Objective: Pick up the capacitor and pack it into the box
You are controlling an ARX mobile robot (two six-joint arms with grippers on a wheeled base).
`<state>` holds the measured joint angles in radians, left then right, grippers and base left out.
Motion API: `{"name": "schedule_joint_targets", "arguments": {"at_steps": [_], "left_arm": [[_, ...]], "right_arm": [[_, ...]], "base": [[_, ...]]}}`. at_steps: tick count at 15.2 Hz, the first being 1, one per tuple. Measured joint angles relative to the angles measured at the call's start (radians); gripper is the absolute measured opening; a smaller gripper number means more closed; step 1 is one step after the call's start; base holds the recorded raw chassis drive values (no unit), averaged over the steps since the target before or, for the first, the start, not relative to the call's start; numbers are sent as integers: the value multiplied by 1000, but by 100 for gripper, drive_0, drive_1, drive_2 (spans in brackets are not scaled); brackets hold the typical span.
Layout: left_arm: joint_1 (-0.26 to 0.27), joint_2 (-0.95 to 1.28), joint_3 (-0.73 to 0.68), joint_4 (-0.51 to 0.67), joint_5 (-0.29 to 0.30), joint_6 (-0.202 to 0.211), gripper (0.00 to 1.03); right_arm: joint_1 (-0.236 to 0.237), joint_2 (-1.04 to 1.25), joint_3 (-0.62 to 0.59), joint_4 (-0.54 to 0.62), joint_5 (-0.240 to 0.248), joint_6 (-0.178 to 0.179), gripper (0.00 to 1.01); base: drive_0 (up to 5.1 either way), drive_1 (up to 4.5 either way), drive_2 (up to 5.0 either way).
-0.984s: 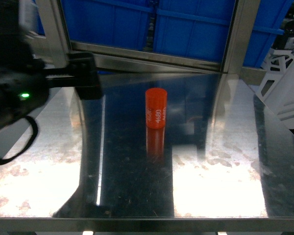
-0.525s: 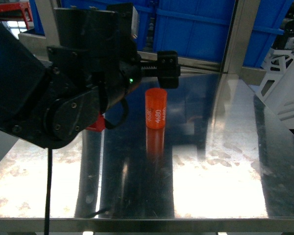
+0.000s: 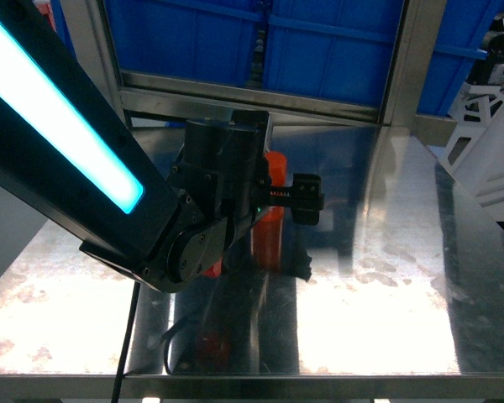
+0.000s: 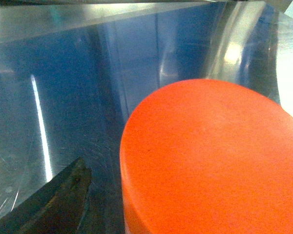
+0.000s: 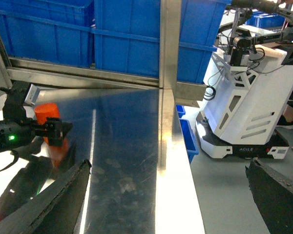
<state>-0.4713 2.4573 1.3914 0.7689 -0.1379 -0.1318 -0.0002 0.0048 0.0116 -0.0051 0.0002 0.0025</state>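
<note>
Head view: the left gripper (image 3: 279, 198) is down at the orange cylindrical capacitor (image 3: 275, 172), which stands upright on the reflective stainless-steel table (image 3: 378, 277), mid-table toward the back. One black finger (image 3: 307, 198) shows on the capacitor's right side; the arm hides the other, so the jaws appear spread around it — not clamped.

Left wrist view: the capacitor's flat orange top (image 4: 210, 156) fills the lower right, very close below the camera, with one dark fingertip (image 4: 63, 195) standing clear to its left.

Right wrist view: the right gripper's fingers (image 5: 53, 195) sit wide apart, holding nothing, well away from the capacitor (image 5: 48, 114).

To grasp well, centre the cylinder between the fingers, descend to mid-height, then close squarely — an off-centre squeeze would likely tip it. Blue boxes are visible behind the table.
</note>
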Motion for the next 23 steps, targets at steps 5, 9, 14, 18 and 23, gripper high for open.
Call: {"name": "schedule_joint_targets", "arguments": {"at_steps": [5, 9, 14, 18, 23], "left_arm": [[6, 4, 11, -12, 0, 0, 45], [21, -155, -183, 100, 4, -23, 44], [76, -704, -696, 359, -2, 18, 44], [137, -1264, -1040, 214, 29, 44, 44], [147, -1518, -1107, 103, 45, 52, 44]], "right_arm": [[0, 0, 0, 0, 0, 0, 98], [0, 0, 0, 0, 0, 0, 98], [0, 0, 0, 0, 0, 0, 98], [0, 0, 0, 0, 0, 0, 98], [0, 0, 0, 0, 0, 0, 98]], "base": [[0, 0, 0], [0, 0, 0], [0, 0, 0], [0, 0, 0], [0, 0, 0]]}}
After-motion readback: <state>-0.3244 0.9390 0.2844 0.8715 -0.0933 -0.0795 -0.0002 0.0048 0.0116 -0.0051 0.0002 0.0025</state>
